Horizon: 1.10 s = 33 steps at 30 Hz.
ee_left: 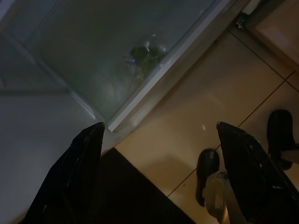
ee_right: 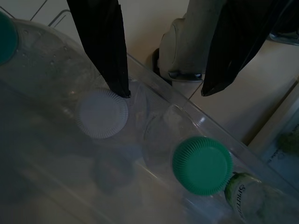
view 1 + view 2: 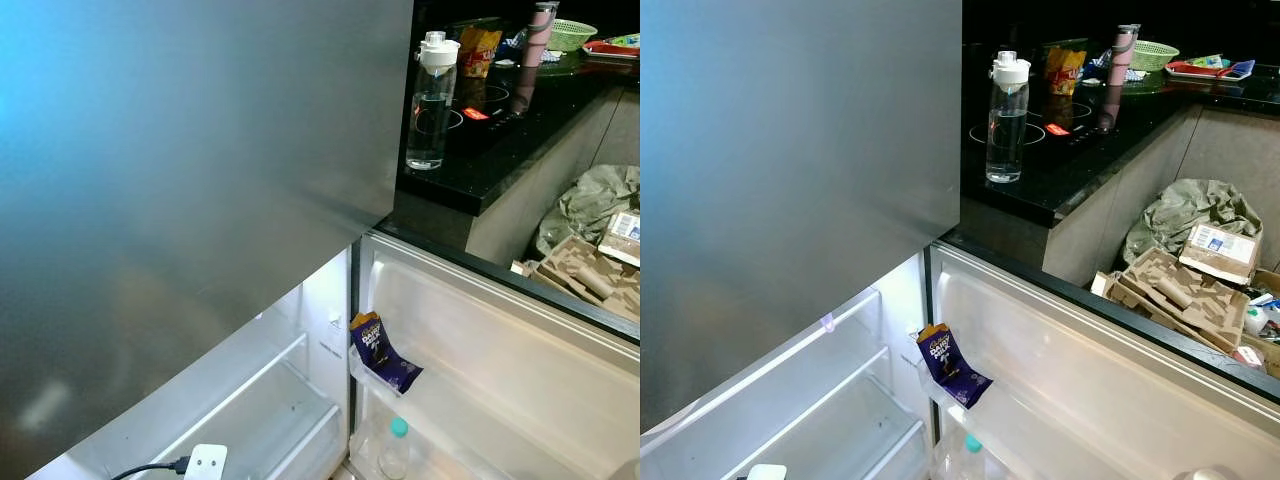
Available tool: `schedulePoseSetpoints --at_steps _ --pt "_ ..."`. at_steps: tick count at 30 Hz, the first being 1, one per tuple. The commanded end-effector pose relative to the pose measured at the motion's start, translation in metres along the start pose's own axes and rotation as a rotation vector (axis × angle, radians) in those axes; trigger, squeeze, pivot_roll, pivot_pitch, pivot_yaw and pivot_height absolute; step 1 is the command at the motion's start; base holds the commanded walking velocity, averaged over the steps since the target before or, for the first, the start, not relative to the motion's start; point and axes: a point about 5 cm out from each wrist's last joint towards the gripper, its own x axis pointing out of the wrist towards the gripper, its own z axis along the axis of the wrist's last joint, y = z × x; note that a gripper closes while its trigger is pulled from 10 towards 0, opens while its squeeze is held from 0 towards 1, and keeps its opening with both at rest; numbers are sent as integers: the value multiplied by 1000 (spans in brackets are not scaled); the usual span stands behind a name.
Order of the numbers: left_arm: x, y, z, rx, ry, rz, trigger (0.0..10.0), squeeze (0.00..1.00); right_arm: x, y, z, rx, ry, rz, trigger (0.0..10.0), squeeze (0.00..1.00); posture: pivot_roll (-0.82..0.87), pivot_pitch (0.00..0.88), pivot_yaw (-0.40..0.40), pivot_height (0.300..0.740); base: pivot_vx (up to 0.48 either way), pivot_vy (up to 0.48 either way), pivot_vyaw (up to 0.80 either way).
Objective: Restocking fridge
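Observation:
The fridge's lower door (image 3: 500, 370) stands open to the right, and the lit compartment (image 3: 270, 400) is beside it. A purple chocolate packet (image 3: 381, 352) leans in a door shelf, and a green-capped bottle (image 3: 398, 428) stands on the shelf below. My right gripper (image 2: 167, 92) hangs open just above that lower shelf. A white-capped bottle (image 2: 103, 114) sits under one fingertip. Beside it are a green-capped bottle (image 2: 202, 164) and a Sprite bottle (image 2: 245, 193). My left gripper (image 1: 160, 126) is open and holds nothing, low over the floor tiles by a drawer with greens (image 1: 142, 53).
The shut steel upper door (image 3: 180, 200) looms at left. A black counter (image 3: 480, 175) behind the open door carries a clear water bottle (image 3: 432, 100) and a pink tumbler (image 3: 538, 35). Cardboard and a bag (image 3: 590, 260) lie on the floor at right. A dark mat (image 1: 140, 196) is underfoot.

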Motion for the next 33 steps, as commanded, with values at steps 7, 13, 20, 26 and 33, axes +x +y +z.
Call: schedulePoseSetpoints --at_steps 7,13,20,26,33 --pt "-1 3 -4 6 4 5 10000 0 0 5 -2 0 12 16 10000 0 -75 117 12 721 0 0 0" --pt "-1 2 -2 11 0 -3 10000 0 -1 6 -5 13 16 10 10000 0 -81 118 22 721 0 0 0" --pt "0 0 1 22 -3 -11 10000 0 -2 7 -11 24 25 2 10000 0 -81 121 36 721 0 0 0" --pt "0 0 2 34 -1 -16 10000 0 -4 5 -15 35 35 -5 10000 0 -83 125 46 721 -41 0 0" --pt "0 1 3 38 -1 -18 10000 0 -5 2 -17 39 43 -10 10000 0 -84 128 46 721 -251 0 0"
